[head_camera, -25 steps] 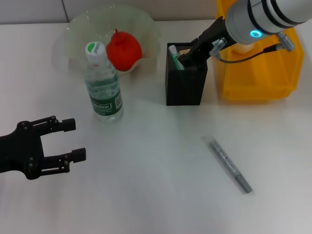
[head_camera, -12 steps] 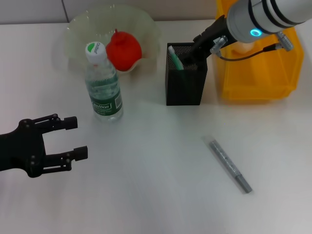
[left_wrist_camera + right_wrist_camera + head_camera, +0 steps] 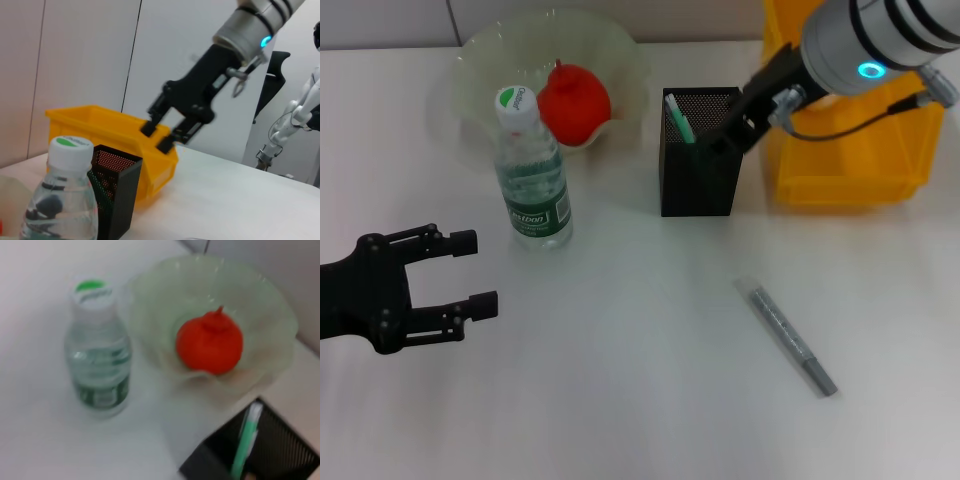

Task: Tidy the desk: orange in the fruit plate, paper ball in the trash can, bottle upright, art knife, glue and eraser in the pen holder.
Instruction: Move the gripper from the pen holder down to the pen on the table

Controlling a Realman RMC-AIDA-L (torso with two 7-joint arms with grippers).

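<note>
In the head view we see the right gripper point(image 3: 725, 140) at about one o'clock from the table's centre, poised at the far right rim of the pen holder point(image 3: 698, 170), its fingers parted and carrying nothing; the left gripper point(image 3: 470, 272) hangs wide open at eight o'clock, idle. The orange point(image 3: 574, 102) sits in the fruit plate point(image 3: 480, 60) at eleven o'clock, the bottle point(image 3: 531, 172) stands upright just in front of it, and a green-and-white glue stick point(image 3: 677, 117) leans inside the holder. The art knife point(image 3: 790, 339) lies flat at four o'clock, well apart from everything (the one item plainly left out). We judge it light, stiff and thin, lying low on a smooth top, so we would pinch it across its middle. The left wrist view shows the right gripper's fingers point(image 3: 148, 128) spread above the holder, with the yellow bin point(image 3: 107, 128) behind. The right wrist view looks down on orange, bottle and holder.
</note>
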